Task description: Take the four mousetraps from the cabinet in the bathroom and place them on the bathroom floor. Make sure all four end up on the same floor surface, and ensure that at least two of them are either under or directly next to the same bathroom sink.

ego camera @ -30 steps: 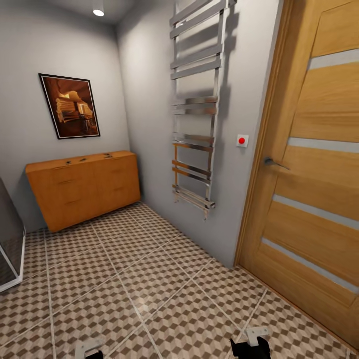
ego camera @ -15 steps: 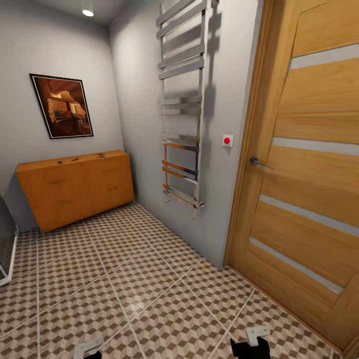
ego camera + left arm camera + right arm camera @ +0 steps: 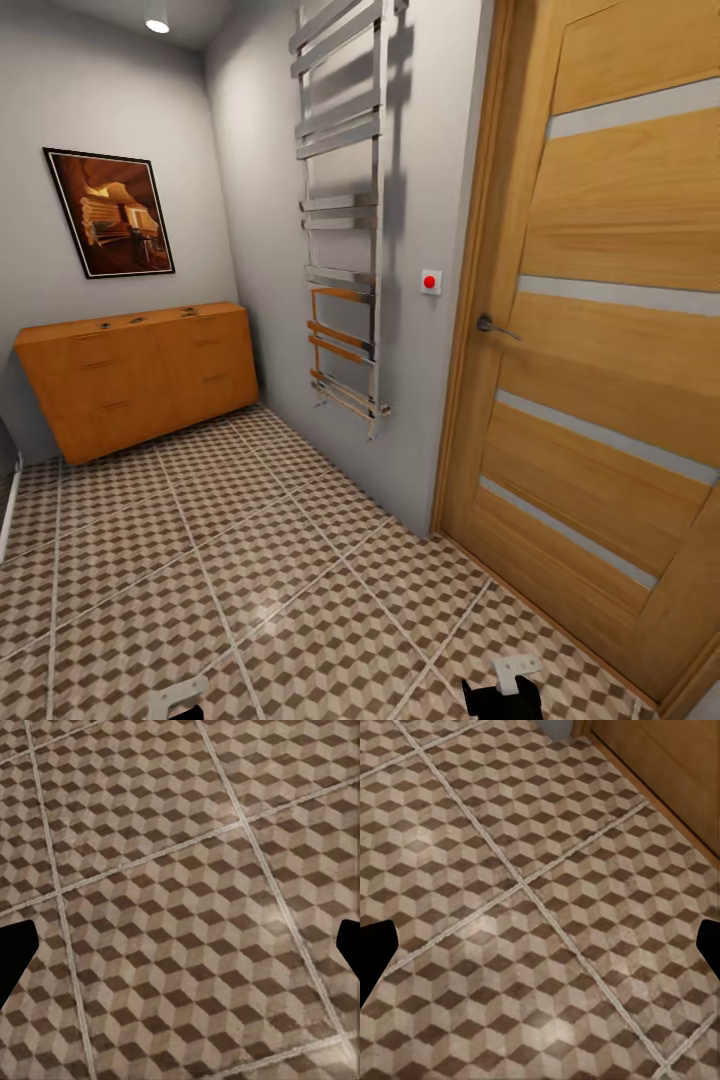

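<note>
Hovering over bathroom floor, left gripper, right gripper spread wide, empty

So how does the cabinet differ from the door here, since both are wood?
The cabinet is low and wide and stands against the far wall; the door is tall and fills the right side. The cabinet's fronts are plain, with slim bar handles; the door has pale horizontal strips and a metal lever handle. Small dark items lie on the cabinet's top, too small to identify. Both share an orange-brown wood finish and appear shut.
</note>
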### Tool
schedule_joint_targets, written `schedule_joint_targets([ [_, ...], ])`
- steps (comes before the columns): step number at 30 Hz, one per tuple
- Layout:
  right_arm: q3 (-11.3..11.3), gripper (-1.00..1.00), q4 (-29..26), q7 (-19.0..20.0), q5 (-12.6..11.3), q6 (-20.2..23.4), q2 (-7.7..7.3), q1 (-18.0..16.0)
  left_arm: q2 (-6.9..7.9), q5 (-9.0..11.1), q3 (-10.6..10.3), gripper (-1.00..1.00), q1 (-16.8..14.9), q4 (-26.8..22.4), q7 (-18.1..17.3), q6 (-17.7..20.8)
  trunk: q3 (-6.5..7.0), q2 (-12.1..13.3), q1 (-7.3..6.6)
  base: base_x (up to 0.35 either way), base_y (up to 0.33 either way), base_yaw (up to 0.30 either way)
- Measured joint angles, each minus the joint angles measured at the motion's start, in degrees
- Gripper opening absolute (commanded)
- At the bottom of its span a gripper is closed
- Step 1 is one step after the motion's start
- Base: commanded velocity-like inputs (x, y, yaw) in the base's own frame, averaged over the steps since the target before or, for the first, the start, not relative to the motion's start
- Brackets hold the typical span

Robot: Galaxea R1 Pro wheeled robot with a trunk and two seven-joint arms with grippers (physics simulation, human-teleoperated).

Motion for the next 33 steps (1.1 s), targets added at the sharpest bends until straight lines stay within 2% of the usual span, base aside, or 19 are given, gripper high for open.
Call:
schedule_joint_targets([
  [8, 0.0, 1.0, 0.3, 0.0, 0.0, 0.0, 0.04, 0.0, 0.05, 0.1, 0.1, 1.0, 0.0, 0.0, 0.0, -0.1, 0.0, 0.0, -0.02, 0.079, -0.014, 0.0],
  [26, 0.0, 1.0, 0.3, 0.0, 0.0, 0.0, 0.01, 0.0, 0.17, 0.0, 0.0, 1.0, 0.0, 0.0, -0.1, 0.0, 0.0, 0.0, -0.04, 0.315, 0.0, 0.0],
  [33, 0.0, 1.0, 0.3, 0.0, 0.0, -0.1, 0.0, 0.0, 0.28, 0.1, 0.1, 1.0, 0.0, 0.0, -0.1, 0.0, 0.0, 0.0, -0.04, 0.324, 0.099, 0.002],
])
